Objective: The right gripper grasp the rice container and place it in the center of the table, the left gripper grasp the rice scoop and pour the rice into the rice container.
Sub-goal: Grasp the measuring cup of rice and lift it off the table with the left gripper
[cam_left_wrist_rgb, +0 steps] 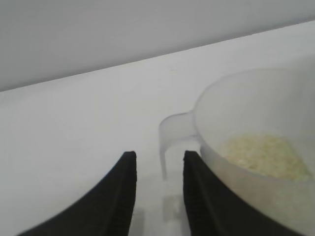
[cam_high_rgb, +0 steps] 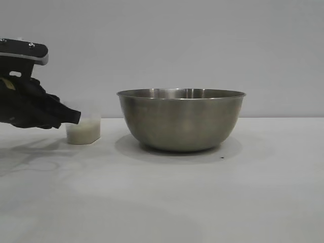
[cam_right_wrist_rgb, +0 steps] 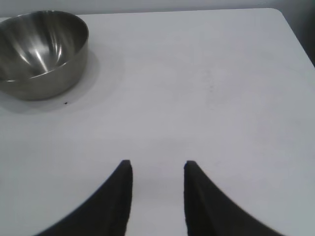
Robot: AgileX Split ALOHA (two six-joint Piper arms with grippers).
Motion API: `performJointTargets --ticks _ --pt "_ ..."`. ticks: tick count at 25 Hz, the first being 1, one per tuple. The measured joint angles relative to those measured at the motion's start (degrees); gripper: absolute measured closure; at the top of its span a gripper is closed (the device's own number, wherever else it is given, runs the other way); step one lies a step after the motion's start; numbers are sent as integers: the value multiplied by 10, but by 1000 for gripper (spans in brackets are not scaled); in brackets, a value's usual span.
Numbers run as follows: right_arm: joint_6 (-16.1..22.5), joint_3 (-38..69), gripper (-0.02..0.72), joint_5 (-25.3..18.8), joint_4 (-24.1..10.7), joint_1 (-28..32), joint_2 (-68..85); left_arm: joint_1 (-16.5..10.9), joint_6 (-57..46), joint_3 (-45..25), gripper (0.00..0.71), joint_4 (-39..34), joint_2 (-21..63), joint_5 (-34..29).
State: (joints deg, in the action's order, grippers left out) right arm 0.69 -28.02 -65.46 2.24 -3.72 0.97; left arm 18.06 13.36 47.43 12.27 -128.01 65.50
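My left gripper (cam_left_wrist_rgb: 158,169) is parted beside the cup's (cam_high_rgb: 83,130) handle, gripping nothing. The bowl (cam_high_rgb: 181,120) sits mid-table (cam_high_rgb: 162,202). My right gripper (cam_right_wrist_rgb: 157,172) (well apart from the bowl) hangs released, empty.

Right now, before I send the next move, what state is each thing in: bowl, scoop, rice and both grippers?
rice container: upright mid-table, empty as far as the right wrist view shows.
rice scoop: upright on the table, ungrasped.
rice: in the scoop, none poured.
left gripper: open, its fingers either side of the scoop's loop handle.
right gripper: open, empty, away from the rice container.
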Motion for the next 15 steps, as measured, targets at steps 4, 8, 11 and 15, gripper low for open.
performJointTargets --ticks 4,8,11,15 --pt "0 0 449 0 0 0 0 0 0 16 483 0 -17 0" --pt "0 0 449 0 0 0 0 0 0 24 483 -2 -24 0" --pt "0 0 449 0 0 0 0 0 0 29 483 -6 -27 -1" --pt "0 0 449 0 0 0 0 -7 1 38 598 -34 -27 -1"
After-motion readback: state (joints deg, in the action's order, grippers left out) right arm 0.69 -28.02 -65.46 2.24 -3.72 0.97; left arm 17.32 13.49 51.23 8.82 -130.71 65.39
